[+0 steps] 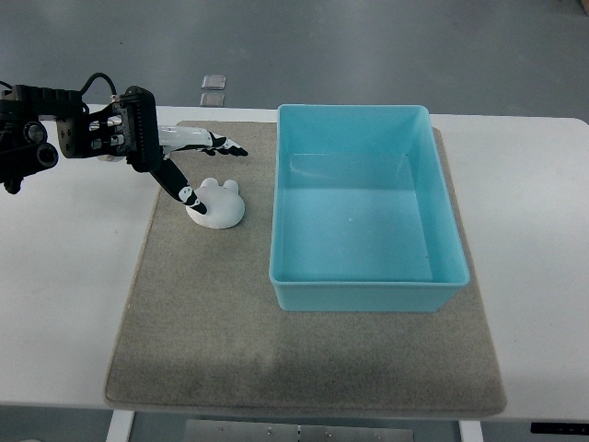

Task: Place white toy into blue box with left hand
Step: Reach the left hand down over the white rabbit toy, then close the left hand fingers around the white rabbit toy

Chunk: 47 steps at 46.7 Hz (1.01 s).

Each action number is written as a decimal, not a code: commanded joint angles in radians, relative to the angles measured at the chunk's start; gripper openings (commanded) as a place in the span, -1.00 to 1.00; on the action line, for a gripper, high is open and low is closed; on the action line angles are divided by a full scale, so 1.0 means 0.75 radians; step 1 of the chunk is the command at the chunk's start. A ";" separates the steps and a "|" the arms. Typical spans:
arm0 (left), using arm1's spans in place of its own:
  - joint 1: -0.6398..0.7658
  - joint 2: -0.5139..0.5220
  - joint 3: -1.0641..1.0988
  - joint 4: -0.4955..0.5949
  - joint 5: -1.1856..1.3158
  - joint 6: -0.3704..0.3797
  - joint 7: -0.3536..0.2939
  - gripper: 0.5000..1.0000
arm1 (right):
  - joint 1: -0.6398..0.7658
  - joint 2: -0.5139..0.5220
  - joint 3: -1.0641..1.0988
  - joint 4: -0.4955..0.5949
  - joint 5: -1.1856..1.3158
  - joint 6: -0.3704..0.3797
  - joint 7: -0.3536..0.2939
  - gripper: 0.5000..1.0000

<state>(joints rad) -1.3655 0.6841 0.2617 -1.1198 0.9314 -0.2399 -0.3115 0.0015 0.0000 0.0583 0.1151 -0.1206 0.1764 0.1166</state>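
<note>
Beside the white toy (218,204), the left hand (189,157) is being held spread, thumb perhaps touching; fingers should be closed around it squarely.

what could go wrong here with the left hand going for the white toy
The left hand is open, its thumb at the edge of the white toy and its fingers stretched out past it, so closing now might nudge the rounded toy across the mat instead of gripping it. The blue box has tall walls; a low carry could catch its near rim.
</note>
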 commanded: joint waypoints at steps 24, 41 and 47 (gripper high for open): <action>0.056 -0.057 0.009 0.016 0.126 0.078 0.002 0.88 | 0.000 0.000 0.000 0.000 -0.001 0.000 0.000 0.74; 0.060 -0.057 0.007 0.033 0.241 0.113 0.000 0.09 | 0.000 0.000 0.000 0.000 0.001 0.000 0.000 0.74; 0.060 -0.057 0.007 0.033 0.243 0.115 0.002 -0.52 | 0.000 0.000 0.000 0.000 -0.001 0.000 0.000 0.74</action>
<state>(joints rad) -1.3204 0.6405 0.2668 -1.0948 1.1131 -0.1535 -0.3115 0.0016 0.0000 0.0583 0.1151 -0.1208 0.1763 0.1166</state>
